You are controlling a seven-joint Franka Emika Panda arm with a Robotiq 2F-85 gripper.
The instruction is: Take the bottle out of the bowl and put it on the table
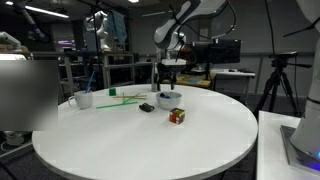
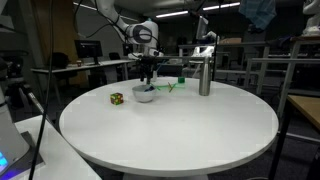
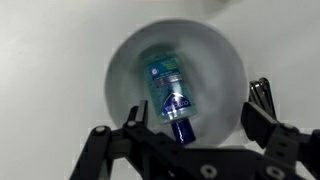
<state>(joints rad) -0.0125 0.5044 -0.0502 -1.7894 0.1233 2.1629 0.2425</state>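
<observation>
I am watching through the wrist view. The hand (image 3: pixel 197 112) is hanging open over the bowl (image 3: pixel 225 60), its two fingers (image 3: pixel 258 105) spread wide, one toward each side of the bowl's near rim, and it is gripping nothing. The bottle (image 3: pixel 168 90) is lying on its side in the bottom of the bowl, with its blue-green body pointing away from the hand and its dark cap toward it. Neither finger is touching it.

In both exterior views the arm is reaching down over the bowl (image 1: pixel 169 97) (image 2: pixel 145 96), which is sitting on the table (image 1: pixel 130 145) (image 2: pixel 170 135) toward the far side. The hand (image 1: pixel 168 78) (image 2: pixel 148 80) seems to be hovering just above the rim, though these pictures are too small for me to be sure of the gap (the bottle itself is partly showing at the rim in both).

A coloured cube (image 1: pixel 177 116) is sitting near the bowl, on the camera side in an exterior view, and a small dark object (image 1: pixel 147 107) is lying just beside the bowl. A white cup (image 1: pixel 85 99) is standing well apart near the table's edge. A tall grey metal bottle (image 2: pixel 204 75) is standing upright, also well apart from the bowl.
</observation>
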